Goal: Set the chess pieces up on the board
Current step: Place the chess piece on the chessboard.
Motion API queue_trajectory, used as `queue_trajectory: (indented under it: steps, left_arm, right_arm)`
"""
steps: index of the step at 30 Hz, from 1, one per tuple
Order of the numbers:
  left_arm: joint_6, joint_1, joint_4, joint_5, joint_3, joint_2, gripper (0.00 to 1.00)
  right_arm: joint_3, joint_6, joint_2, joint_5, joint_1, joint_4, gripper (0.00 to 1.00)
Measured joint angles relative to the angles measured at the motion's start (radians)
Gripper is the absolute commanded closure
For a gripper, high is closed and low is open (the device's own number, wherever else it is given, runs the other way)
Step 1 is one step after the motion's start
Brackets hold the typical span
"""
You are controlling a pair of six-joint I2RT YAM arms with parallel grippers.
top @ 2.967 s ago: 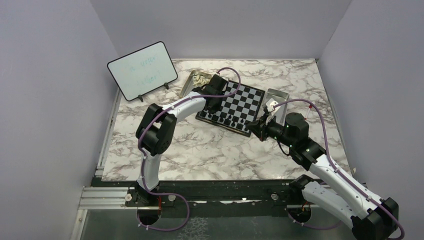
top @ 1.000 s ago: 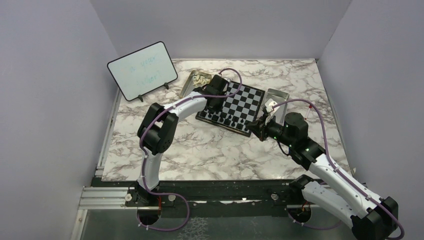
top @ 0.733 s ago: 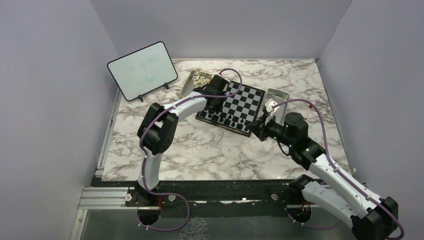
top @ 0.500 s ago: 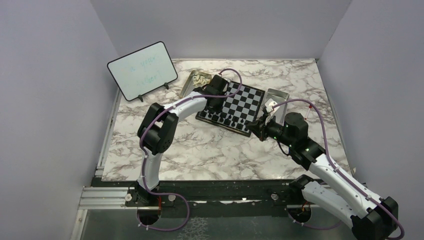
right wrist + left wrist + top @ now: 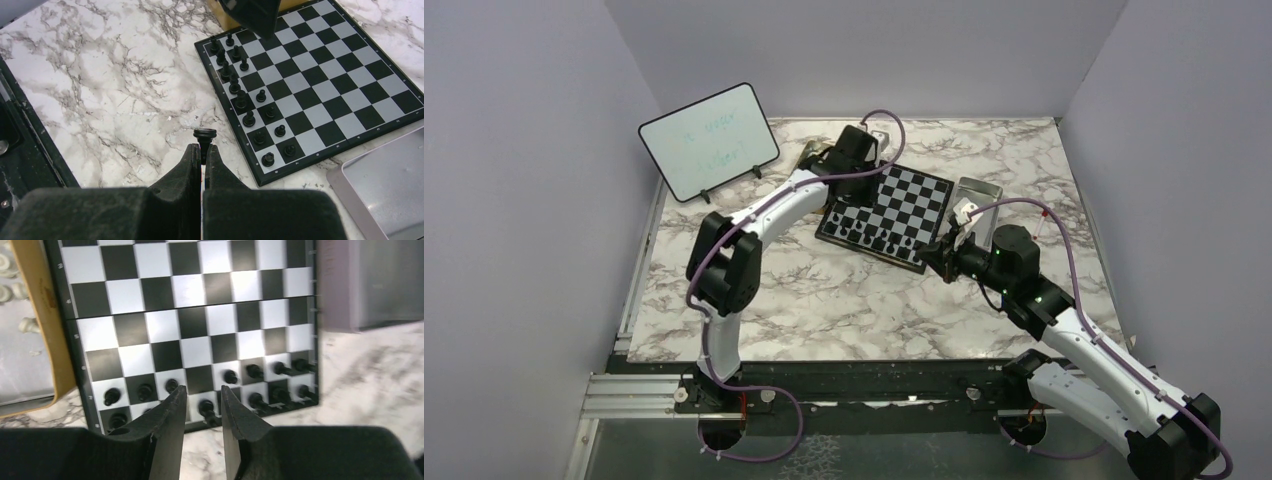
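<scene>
The board [image 5: 911,203] lies at the middle back of the table, with black chess pieces [image 5: 240,98] in two rows along its near edge. My left gripper [image 5: 202,388] hangs open above those rows, and nothing is between its fingers. A black piece [image 5: 206,408] stands on the board below the gap. My right gripper [image 5: 202,147] is shut on a black chess piece [image 5: 205,135], holding it by the stem above the marble, just off the board's near right corner. In the top view that gripper [image 5: 935,256] sits by the same corner.
A gold tin [image 5: 48,335] holding cream-white pieces [image 5: 24,325] lies against the board's left side. A silver tray [image 5: 395,175] lies to the board's right. A white dry-erase board [image 5: 709,140] stands at the back left. Walls close in three sides.
My left gripper has opened and lifted off the board's near rows, drawing back toward the tin. The right arm has stayed still with its piece.
</scene>
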Motion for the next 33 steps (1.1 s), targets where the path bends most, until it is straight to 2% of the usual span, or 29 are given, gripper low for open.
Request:
queue_trajectory:
  steps: [4,7,11,16,25,33]
  left_arm:
    - [-0.030,0.033,-0.004,0.192,0.000,-0.089,0.59]
    - [-0.066,0.062,0.015,0.396,-0.019,-0.159,0.52]
    - [-0.130,0.074,0.075,0.648,-0.127,-0.241,0.46]
    - [-0.217,0.063,0.138,0.838,-0.275,-0.285,0.40]
    - [-0.283,0.063,0.189,0.934,-0.378,-0.336,0.40]
    - [-0.313,0.062,0.205,0.939,-0.411,-0.343,0.49]
  right_arm:
    - [0.000,0.000,0.002,-0.008,0.000,0.000,0.99]
    - [0.000,0.001,0.011,-0.034,0.000,0.006,0.99]
    - [0.000,-0.001,0.038,-0.086,0.000,0.035,0.99]
    - [0.006,-0.017,0.093,-0.135,0.000,0.075,0.99]
    - [0.060,-0.030,0.185,-0.191,0.000,0.136,0.99]
    - [0.063,-0.029,0.208,-0.236,0.000,0.178,0.99]
